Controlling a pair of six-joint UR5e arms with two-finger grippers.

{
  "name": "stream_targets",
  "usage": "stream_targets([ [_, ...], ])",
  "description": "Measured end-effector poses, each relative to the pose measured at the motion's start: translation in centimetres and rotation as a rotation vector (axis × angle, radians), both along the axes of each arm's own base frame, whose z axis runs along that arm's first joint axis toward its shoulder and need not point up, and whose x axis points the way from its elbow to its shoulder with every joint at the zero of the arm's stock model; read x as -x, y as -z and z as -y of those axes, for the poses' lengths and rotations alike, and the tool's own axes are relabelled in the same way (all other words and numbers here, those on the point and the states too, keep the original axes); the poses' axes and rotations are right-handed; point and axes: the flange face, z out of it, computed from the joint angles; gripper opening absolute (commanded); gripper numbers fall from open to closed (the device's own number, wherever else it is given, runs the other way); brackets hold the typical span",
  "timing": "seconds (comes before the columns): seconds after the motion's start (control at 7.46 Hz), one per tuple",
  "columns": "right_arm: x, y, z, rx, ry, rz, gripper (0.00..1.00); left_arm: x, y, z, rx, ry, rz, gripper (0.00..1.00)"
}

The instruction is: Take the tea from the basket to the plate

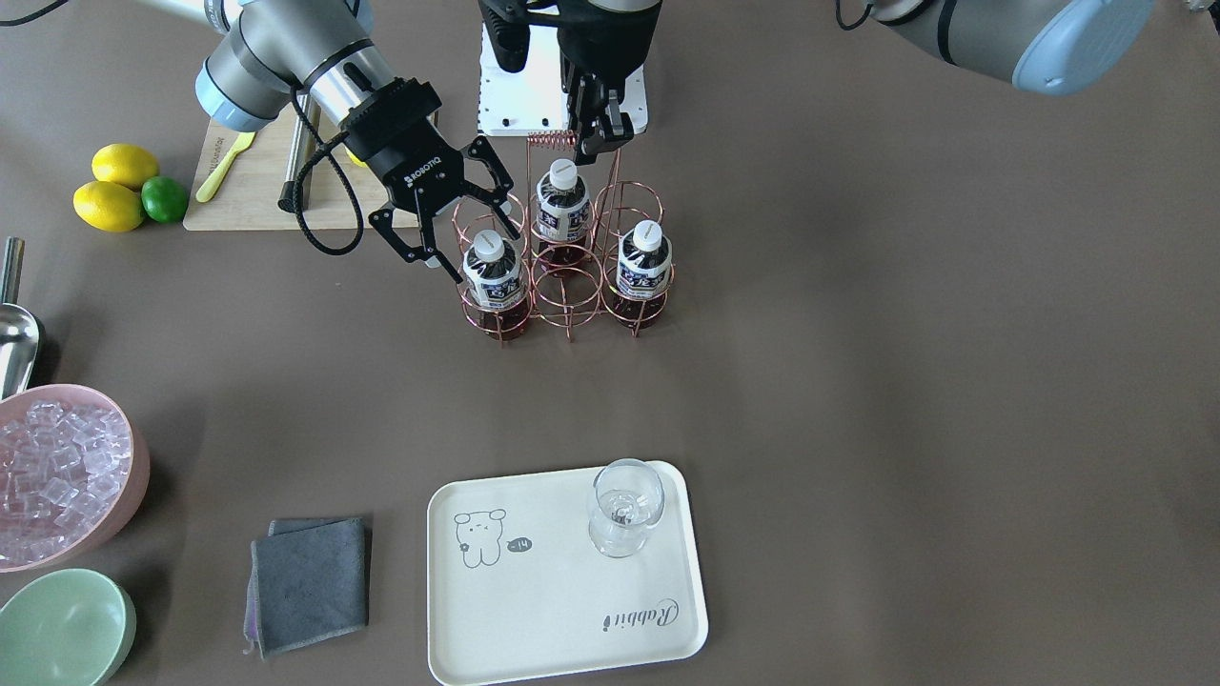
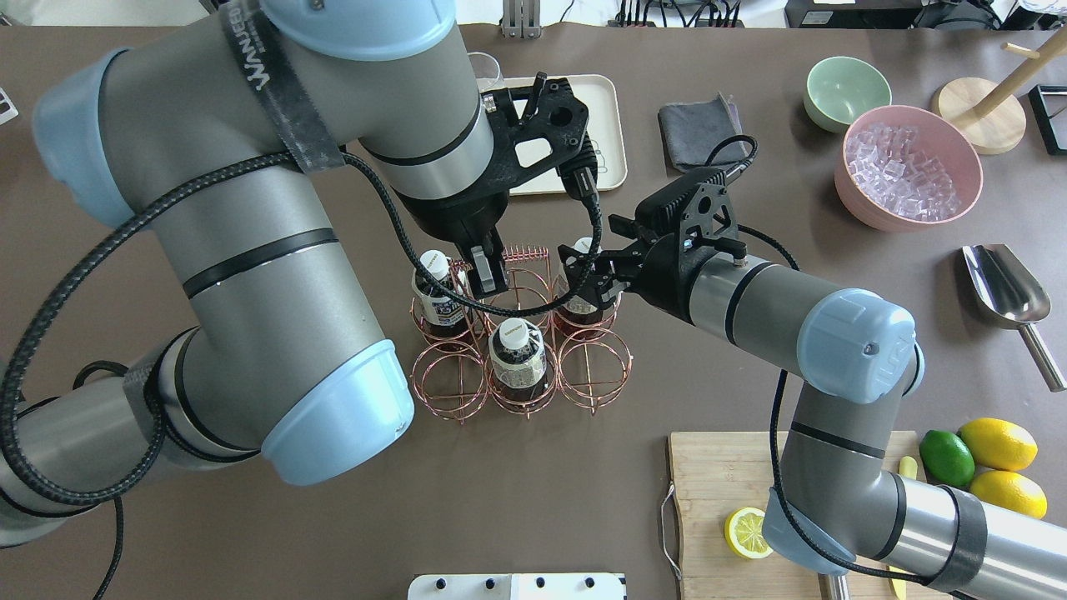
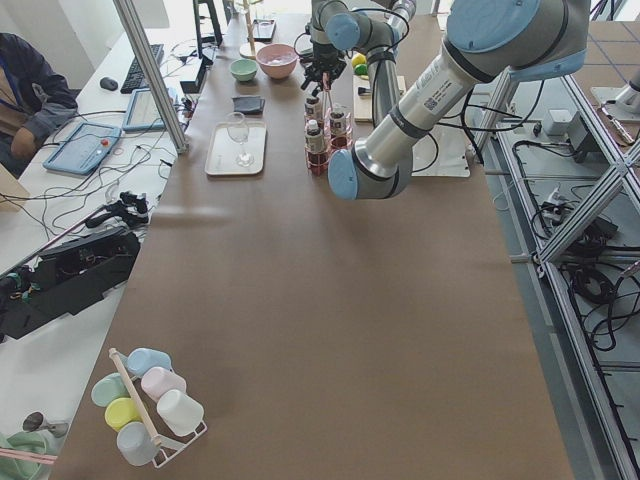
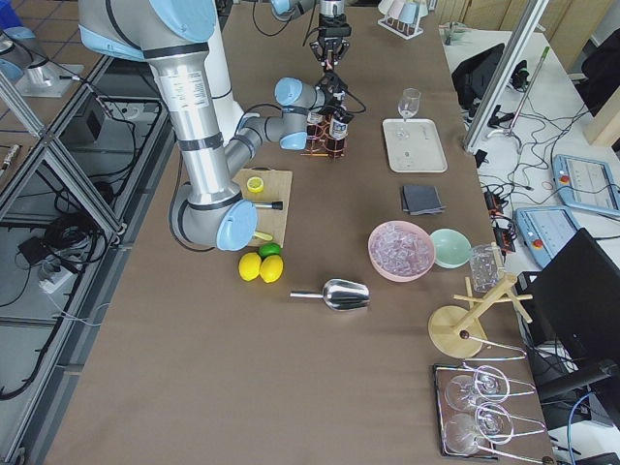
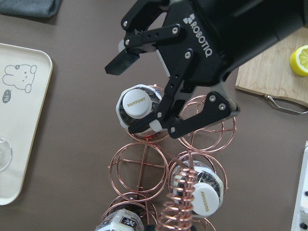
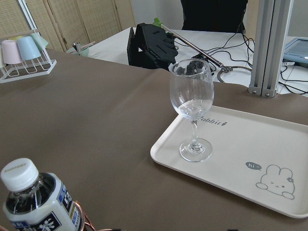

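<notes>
In the front-facing view, the basket (image 1: 565,278) stands on the desk (image 1: 905,381) just above the middle. The plate (image 1: 562,610) lies well apart from it, at 6 o'clock. The tea bottle (image 1: 496,281) of the task stands upright in the basket's cell at 8 o'clock, its white cap clear of the wire ring. Two other bottles (image 1: 562,210) fill the cells at 12 and 4 o'clock.

The right fingers (image 5: 126,57) are spread wide. In the left wrist view they straddle that bottle's cap, with one pad at its 11 o'clock and the other at its 5 o'clock. Neither is pressed against it, and they hold nothing.

The left fingers (image 1: 596,133) point down at the basket's 12 o'clock side. They are drawn together on the end of the coiled handle (image 1: 551,141) and appear to pinch the wire.

A wine glass (image 1: 624,505) stands upright on the plate in its 1 o'clock corner. The bear drawing sits on the plate at 9 o'clock. A folded grey cloth (image 1: 310,581) lies just beside the plate at 9 o'clock. A pink bowl of ice cubes (image 1: 136,472) sits farther out the same way, at the picture's left edge.
</notes>
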Motion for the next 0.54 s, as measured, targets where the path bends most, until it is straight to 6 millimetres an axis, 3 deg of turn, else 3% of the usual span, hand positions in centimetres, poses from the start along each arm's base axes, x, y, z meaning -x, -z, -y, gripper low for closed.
stream_targets([
  [0.13, 0.10, -0.14, 0.02, -0.001, 0.001, -0.005, 0.23, 0.00, 0.00, 0.00, 0.000, 0.000, 0.000, 0.00],
  [0.4, 0.19, -0.24, -0.01, -0.006, 0.004, -0.012, 0.00, 0.03, 0.06, -0.03, -0.001, 0.000, 0.000, 0.00],
  [0.54, 0.28, -0.25, 0.04, -0.009, 0.005, -0.025, 0.00, 0.06, 0.09, -0.05, 0.000, 0.000, 0.000, 0.00],
])
